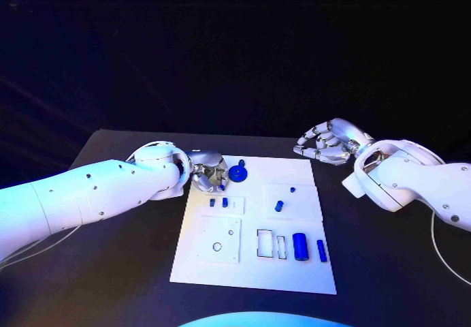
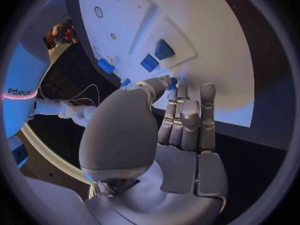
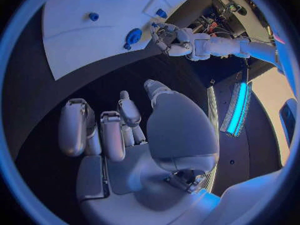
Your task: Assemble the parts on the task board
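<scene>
Several blue cylinders (image 1: 309, 246) (smooth) on flat white task board (image 1: 250, 276).

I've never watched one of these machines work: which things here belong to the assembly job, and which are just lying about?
Job:
task board
blue parts, such as the round part and the cylinder
left hand, at the board's far corner
right hand, off the board

Lying about:
black table

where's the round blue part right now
In the head view the round blue part sits near the task board's far edge, just beside the left hand.

arms (image 1: 88, 191): white, small dark screws | fingers (image 2: 184, 115): silver | cable, perhaps white
</scene>
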### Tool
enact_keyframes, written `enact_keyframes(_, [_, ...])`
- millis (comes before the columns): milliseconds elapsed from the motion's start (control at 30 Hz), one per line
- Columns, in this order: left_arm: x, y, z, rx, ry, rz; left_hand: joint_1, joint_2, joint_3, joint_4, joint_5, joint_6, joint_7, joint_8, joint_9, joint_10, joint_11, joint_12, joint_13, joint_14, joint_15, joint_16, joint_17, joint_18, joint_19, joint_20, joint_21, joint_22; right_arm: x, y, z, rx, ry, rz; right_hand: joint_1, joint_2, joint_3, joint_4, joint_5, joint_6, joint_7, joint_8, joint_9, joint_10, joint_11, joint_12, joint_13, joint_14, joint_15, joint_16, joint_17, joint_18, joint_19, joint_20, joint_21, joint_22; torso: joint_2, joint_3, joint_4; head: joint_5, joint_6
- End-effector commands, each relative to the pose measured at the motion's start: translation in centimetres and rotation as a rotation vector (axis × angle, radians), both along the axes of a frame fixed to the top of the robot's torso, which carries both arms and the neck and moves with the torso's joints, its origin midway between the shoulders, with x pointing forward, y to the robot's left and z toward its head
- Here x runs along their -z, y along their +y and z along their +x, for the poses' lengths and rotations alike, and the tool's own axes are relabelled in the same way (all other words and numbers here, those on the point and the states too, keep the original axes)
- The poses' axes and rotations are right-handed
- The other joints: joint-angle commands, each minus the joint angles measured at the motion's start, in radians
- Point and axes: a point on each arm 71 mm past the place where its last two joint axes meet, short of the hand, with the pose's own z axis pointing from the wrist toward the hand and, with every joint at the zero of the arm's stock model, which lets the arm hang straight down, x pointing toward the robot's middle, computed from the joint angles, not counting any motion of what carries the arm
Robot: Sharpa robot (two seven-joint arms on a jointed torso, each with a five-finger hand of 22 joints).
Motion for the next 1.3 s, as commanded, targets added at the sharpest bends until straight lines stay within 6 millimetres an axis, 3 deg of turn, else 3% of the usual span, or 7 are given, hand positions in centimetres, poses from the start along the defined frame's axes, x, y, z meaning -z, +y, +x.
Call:
enact_keyframes(33, [0.18,-0.24,-0.18,0.013,0.018,0.0,-0.004,0.008,-0.001,-0.005,-0.005,0.006,0.0,-0.004,-0.001,0.006,0.001,-0.005,-0.001,0.004,0.0,0.005,-0.001,0.0,0.005,-0.004,0.003,-0.001,-0.01,0.13,-0.07,-0.013,-0.004,-0.003,0.003,0.004,-0.008,-0.001,0.002,-0.003,0.0,0.003,-0.001,0.003,0.0,-0.001,0.001,0.069,-0.001,-0.007,0.144,0.017,-0.008,0.0,-0.003,0.159,0.0,-0.0002,0.0,0.001,0.0])
enact_keyframes(600, [0.05,-0.18,-0.18,0.01,0.002,-0.011,-0.006,0.005,-0.002,-0.008,-0.007,-0.001,0.004,-0.013,-0.003,0.005,0.004,-0.015,-0.002,0.004,0.001,0.006,-0.001,0.0,0.004,-0.004,0.002,-0.002,0.0,0.11,-0.07,-0.013,-0.003,-0.004,0.003,0.004,-0.008,-0.001,0.002,-0.003,0.0,0.003,-0.001,0.003,0.0,-0.001,0.001,0.069,-0.001,-0.007,0.144,0.017,-0.008,0.0,-0.003,0.159,0.0,-0.0006,0.0005,0.0,0.0])
enact_keyframes(967, [0.03,0.04,-0.09,-0.007,0.002,-0.017,-0.022,-0.007,-0.009,-0.006,-0.006,-0.063,0.023,-0.067,-0.019,0.006,0.017,-0.044,-0.001,-0.001,0.013,0.009,-0.008,0.0,0.0,0.004,-0.005,-0.007,0.02,0.13,-0.04,-0.014,-0.002,-0.005,0.003,0.004,-0.008,-0.001,0.002,-0.003,0.0,0.003,-0.001,0.003,0.0,-0.001,0.001,0.069,-0.001,-0.007,0.144,0.017,-0.008,0.0,-0.003,0.159,0.0,-0.0004,0.0007,0.0,-0.001])
enact_keyframes(1300, [0.08,0.42,0.05,-0.026,0.003,-0.01,-0.028,-0.014,-0.014,-0.006,-0.007,-0.086,0.026,-0.084,-0.023,0.002,0.02,-0.054,0.0,-0.004,0.016,0.009,-0.014,0.001,-0.004,0.008,-0.01,-0.012,0.03,0.14,0.02,-0.014,-0.003,-0.005,0.004,0.005,-0.011,-0.001,0.002,-0.004,-0.001,0.005,-0.001,-0.001,-0.001,-0.007,-0.007,0.067,-0.001,-0.012,0.137,0.019,-0.012,-0.001,-0.014,0.156,0.0,-0.0003,0.0009,0.001,-0.001])
